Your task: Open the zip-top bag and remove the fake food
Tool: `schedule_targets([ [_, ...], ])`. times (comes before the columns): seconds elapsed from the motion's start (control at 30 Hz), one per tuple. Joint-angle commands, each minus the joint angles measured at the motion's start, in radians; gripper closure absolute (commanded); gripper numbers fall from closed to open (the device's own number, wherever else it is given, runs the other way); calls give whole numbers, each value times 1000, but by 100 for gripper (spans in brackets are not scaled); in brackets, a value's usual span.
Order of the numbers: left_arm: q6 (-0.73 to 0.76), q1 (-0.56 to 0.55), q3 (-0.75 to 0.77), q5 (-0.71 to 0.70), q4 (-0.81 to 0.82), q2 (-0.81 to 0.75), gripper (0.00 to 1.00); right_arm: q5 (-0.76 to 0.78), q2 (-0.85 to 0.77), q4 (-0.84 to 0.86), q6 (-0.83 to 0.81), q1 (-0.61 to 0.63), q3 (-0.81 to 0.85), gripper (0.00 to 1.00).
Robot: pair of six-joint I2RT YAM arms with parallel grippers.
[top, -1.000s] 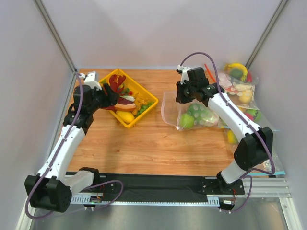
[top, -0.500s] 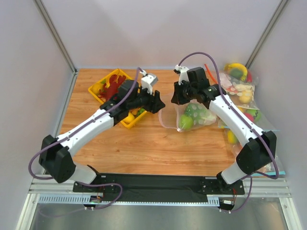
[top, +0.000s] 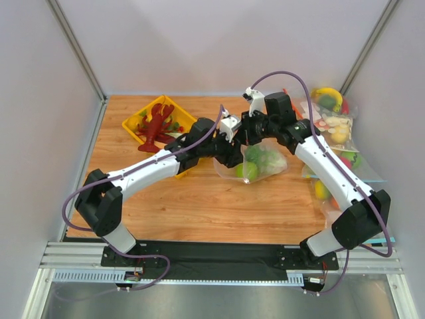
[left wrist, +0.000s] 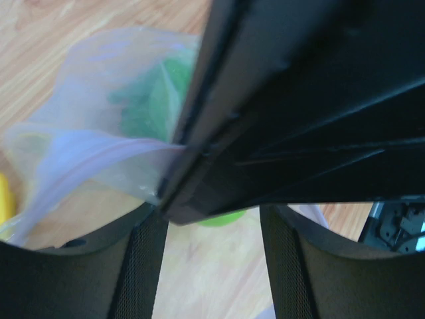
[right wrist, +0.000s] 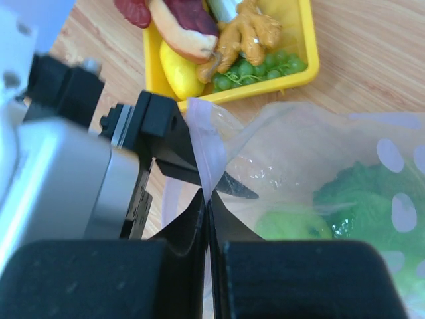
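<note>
Red lobster [top: 155, 125], yellow tray [right wrist: 307, 33]; clear zip-top bag [right wrist: 285, 143] with pale pinkish strip, green lettuce head [right wrist: 362, 193], green fruit [right wrist: 292, 226], light-brown wood-grain table [top: 199, 199].

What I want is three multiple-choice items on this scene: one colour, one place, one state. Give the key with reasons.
1. The round fruit inside the zip-top bag is: A green; B blue; C purple.
2. The red lobster lies: A inside that bag; B on the yellow tray; C at the table's near edge.
3. The right gripper is: A wide open; B shut on the bag's zip strip; C gripping the lobster.

Key: 1 A, it shows green through the plastic. 2 B, it sprawls over the tray at far left. 3 B, the right wrist view shows its fingers pinched on the strip.
</note>
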Motion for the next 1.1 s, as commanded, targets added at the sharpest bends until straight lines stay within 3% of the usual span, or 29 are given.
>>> schedule_targets([
  [0.0,25,-29,0,13,73,29,36,-44,-18,59,37,4,0,100],
  [0.37,-54,-91,-159,-11,269,98,33,1,8,76,71,5,-11,100],
  [0.67,-87,-117,-173,-161,324,144,29,-13,12,85,77,16,-25,100],
  [0.8,-99,-118,-173,-137,333,160,14,-19,8,90,82,19,-26,100],
  [0.83,-99,-117,-176,-132,347,166,3,-18,6,93,83,21,-25,100],
  [1.07,-108,-117,-231,-79,482,190,3,-35,-2,116,108,27,-23,100],
])
